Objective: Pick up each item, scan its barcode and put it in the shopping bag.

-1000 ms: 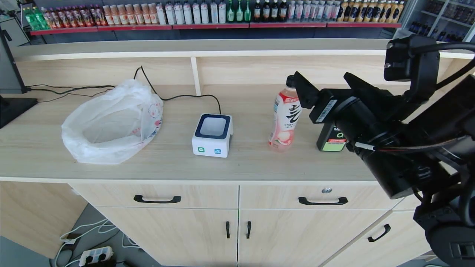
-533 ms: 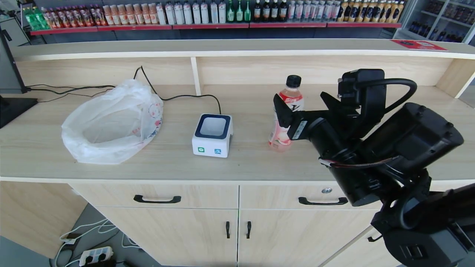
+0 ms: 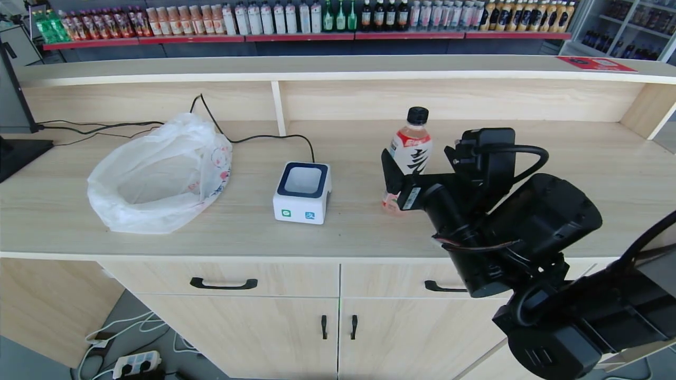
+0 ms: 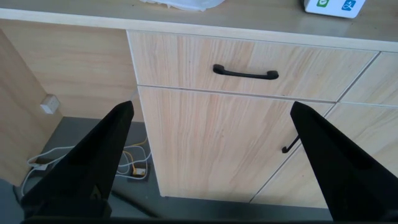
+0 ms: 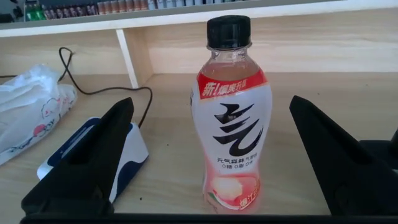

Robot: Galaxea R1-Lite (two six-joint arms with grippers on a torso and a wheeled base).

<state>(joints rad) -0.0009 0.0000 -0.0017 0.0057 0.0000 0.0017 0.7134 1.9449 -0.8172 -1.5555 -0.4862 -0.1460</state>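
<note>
Now, bottle: a pink drink bottle (image 3: 412, 150) with a black cap stands upright on the wooden counter (image 3: 343, 232), right of the scanner and well apart from the bag; its printed label faces the right wrist camera (image 5: 231, 124).
Right gripper: the right gripper (image 3: 416, 152) sits level with the bottle, its fingers spread wide, one on each side of it (image 5: 211, 102). Gaps show on both sides, so nothing is gripped.
Scanner: a white box with a dark-framed window on top (image 3: 302, 192) sits on the counter between bottle and bag, just beside neither; a black cable (image 3: 253, 138) runs from it towards the back wall.
Shopping bag: a thin white plastic bag (image 3: 158, 174) lies on the left part of the counter, its mouth open upward.
Left gripper: the left gripper (image 4: 211, 106) hangs low in front of the cabinet, fingers far apart and holding nothing, facing a drawer with a black handle (image 4: 245, 73).
Background: a shelf of drink bottles (image 3: 317, 18) runs behind the counter.
Floor: a power strip (image 3: 137, 363) lies at lower left.
</note>
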